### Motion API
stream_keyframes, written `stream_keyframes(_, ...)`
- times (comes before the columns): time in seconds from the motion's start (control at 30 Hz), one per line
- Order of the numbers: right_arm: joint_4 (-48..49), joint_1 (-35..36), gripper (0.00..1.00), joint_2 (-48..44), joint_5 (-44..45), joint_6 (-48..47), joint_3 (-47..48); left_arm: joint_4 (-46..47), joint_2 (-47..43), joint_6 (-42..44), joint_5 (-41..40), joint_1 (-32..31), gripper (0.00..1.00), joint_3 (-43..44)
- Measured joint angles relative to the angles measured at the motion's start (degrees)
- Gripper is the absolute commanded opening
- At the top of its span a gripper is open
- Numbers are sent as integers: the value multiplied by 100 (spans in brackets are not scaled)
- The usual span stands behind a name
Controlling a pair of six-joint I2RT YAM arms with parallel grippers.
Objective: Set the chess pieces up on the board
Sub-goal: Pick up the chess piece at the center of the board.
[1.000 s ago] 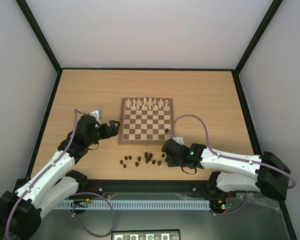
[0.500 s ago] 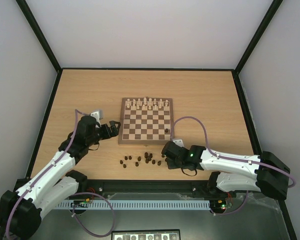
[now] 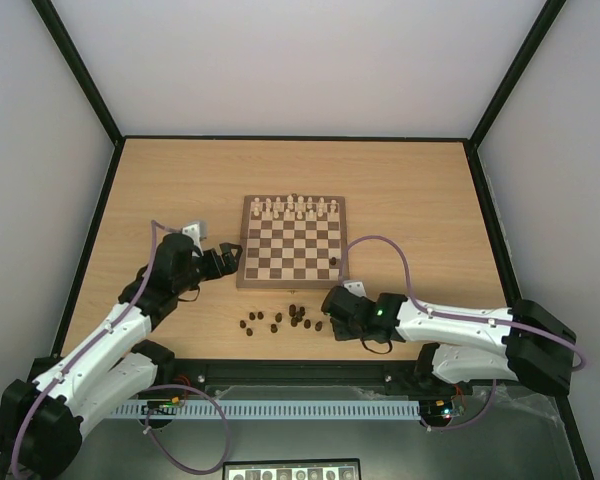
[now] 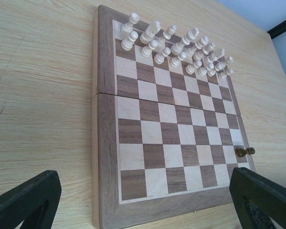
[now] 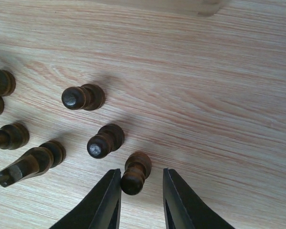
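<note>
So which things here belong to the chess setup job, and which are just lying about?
Job: board; loose dark pieces on the table; the dark piece straddled by the right claw; one dark piece on the board.
Just there: cream-white pieces, already in their rows; purple cables.

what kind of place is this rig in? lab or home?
Likely a lab robot cell: plain walls and a black frame box in a wooden table, left arm and right arm are bolted at its near edge, and a board and chess pieces lie on it.
</note>
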Motion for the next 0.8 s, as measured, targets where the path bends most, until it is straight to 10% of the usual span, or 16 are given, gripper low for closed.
stream_keyframes(0.8, -684, 4, 7, 70, 546, -155, 1027, 61, -166, -20, -4, -66, 99, -70)
